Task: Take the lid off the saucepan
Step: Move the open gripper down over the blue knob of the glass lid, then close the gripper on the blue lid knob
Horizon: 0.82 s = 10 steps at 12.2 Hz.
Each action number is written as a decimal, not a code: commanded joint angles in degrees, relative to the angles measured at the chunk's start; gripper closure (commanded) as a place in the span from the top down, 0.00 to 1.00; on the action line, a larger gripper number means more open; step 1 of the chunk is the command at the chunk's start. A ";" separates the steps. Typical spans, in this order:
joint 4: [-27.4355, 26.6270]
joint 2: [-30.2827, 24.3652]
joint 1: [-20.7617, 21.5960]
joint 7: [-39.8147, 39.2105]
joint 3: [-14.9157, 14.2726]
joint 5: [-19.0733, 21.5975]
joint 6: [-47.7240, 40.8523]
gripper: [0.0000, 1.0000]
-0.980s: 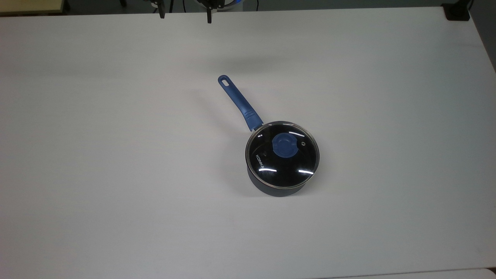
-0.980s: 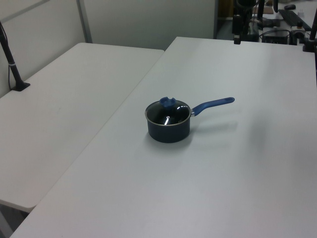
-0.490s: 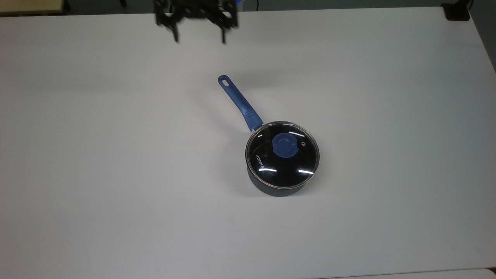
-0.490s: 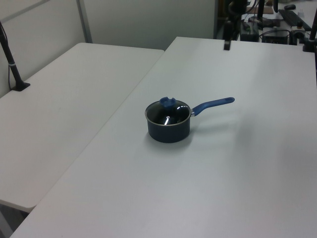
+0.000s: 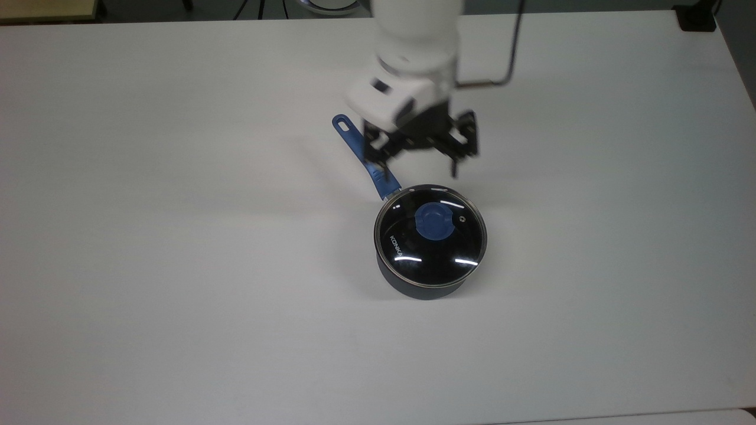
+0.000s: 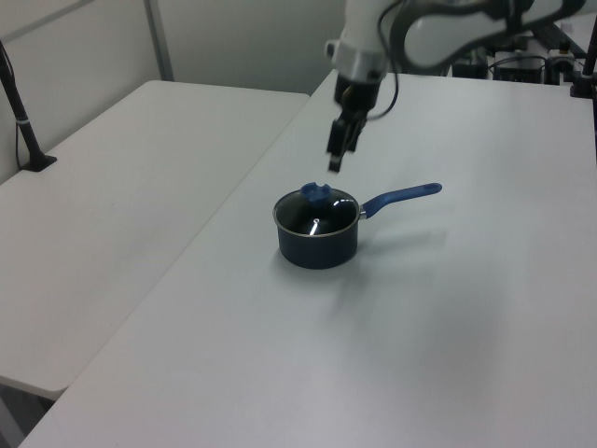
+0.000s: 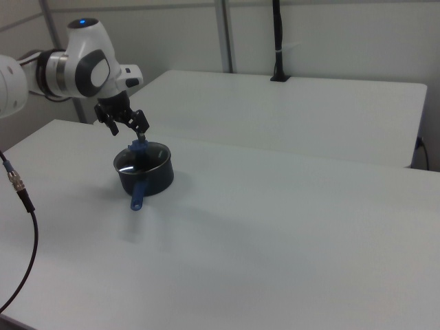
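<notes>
I log the small round saucepan (image 5: 425,288) as dark grey-black, with a long straight blue handle (image 5: 360,150). Its round clear glass lid (image 5: 430,236) has a thin silver metal rim, a blue central knob (image 5: 434,221) and white "KONKA" lettering. The two-finger gripper (image 5: 419,165) is black on a white arm (image 5: 416,47), above a plain white table (image 5: 177,236).

One saucepan (image 5: 430,282), one lid (image 5: 430,235) on it, one gripper (image 5: 420,165) above it, two white tables (image 6: 140,177) under all.
</notes>
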 commanded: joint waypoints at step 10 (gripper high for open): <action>1.86 7.19 2.12 0.62 -1.03 -4.20 10.14 0.51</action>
